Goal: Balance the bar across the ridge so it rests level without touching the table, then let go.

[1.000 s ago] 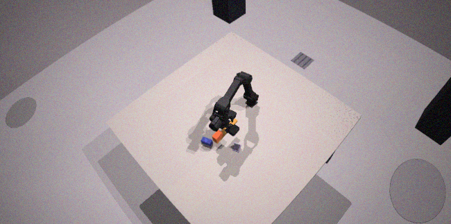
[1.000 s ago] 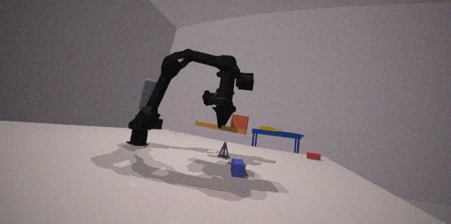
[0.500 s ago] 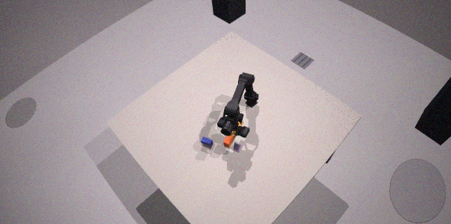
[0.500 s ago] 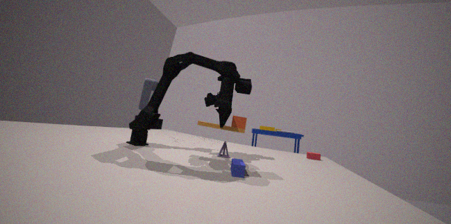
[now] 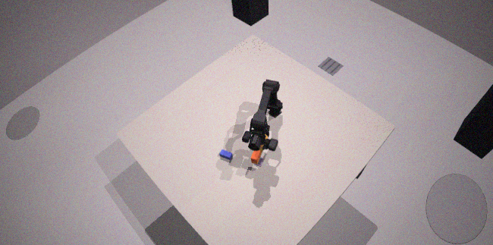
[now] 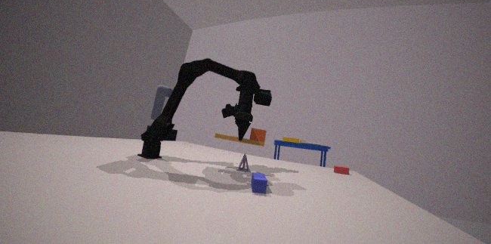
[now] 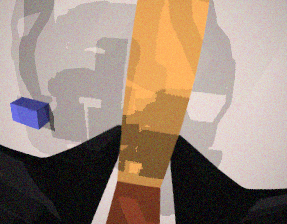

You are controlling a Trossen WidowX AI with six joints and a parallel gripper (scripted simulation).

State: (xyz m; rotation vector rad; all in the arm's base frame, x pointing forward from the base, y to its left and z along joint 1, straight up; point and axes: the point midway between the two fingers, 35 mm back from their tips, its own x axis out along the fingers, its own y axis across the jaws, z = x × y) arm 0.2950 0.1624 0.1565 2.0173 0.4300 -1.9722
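The yellow-orange bar [image 6: 226, 137] [image 7: 164, 60] has an orange block [image 5: 255, 156] [image 6: 257, 134] [image 7: 136, 202] on one end. My gripper [image 6: 240, 140] [image 7: 147, 136] is shut on the bar between its middle and the block, holding it in the air. The bar runs slightly down to the right in the exterior view; whether it is truly level I cannot tell. The small purple-grey ridge [image 5: 260, 162] [image 6: 244, 164] stands on the table, lower than the bar with a gap between them. It is partly hidden in the top view and does not show in the wrist view.
A blue block [image 5: 226, 154] [image 6: 259, 183] [image 7: 30, 113] lies on the table near the ridge. In the exterior view a red block [image 6: 341, 170] and a blue bench [image 6: 302, 144] show farther back. Arm shadows cover the table around the ridge.
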